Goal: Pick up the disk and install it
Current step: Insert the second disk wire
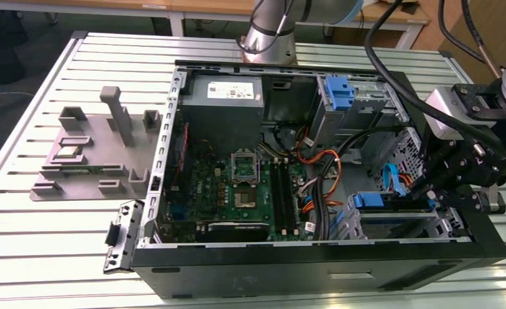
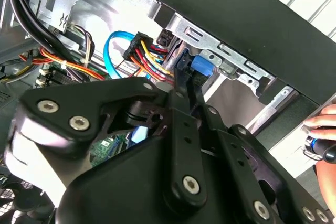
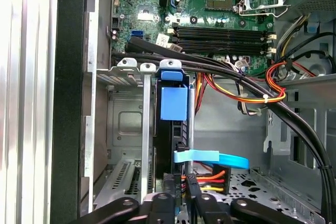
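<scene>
Item: disk (image 3: 173, 129), standing in its bay. Your gripper (image 3: 187, 187) fingers pinched nearly together at its edge (grasp unconfirmed). Step: seating; needs straight push.

The disk (image 3: 172, 129) stands on edge in the drive cage — dark body, blue carrier tab showing.

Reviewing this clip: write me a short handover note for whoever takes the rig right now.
The disk: standing in a slot of the drive cage, with the blue carrier tab showing.
The pincer: low inside the case, close to the disk's cabled end.
Done: the disk is in the cage.
Left: I cannot tell whether the disk is fully seated. The pincer is not yet out of the case.
</scene>
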Tool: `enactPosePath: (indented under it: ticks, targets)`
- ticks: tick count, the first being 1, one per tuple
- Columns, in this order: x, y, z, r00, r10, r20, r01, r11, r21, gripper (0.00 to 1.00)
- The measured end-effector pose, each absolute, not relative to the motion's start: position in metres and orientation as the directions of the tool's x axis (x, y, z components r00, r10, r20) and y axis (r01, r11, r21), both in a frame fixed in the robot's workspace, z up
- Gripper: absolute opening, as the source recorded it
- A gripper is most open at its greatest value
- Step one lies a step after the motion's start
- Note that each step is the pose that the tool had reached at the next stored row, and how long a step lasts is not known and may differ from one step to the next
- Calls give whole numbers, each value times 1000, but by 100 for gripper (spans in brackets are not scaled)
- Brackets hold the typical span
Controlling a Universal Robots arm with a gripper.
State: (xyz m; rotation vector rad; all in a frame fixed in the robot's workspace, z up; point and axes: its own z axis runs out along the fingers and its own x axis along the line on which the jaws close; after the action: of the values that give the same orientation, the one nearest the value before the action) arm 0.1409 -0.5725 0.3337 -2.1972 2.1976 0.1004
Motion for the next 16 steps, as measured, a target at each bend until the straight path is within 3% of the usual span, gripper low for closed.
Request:
enactPosePath:
  ticks: [2, 16]
  targets:
    - [141, -573, 334, -1, -998, -69, -1000, -1, 23, 16]
    - [134, -571, 335, 0, -997, -72, -1000, -1, 11, 16]
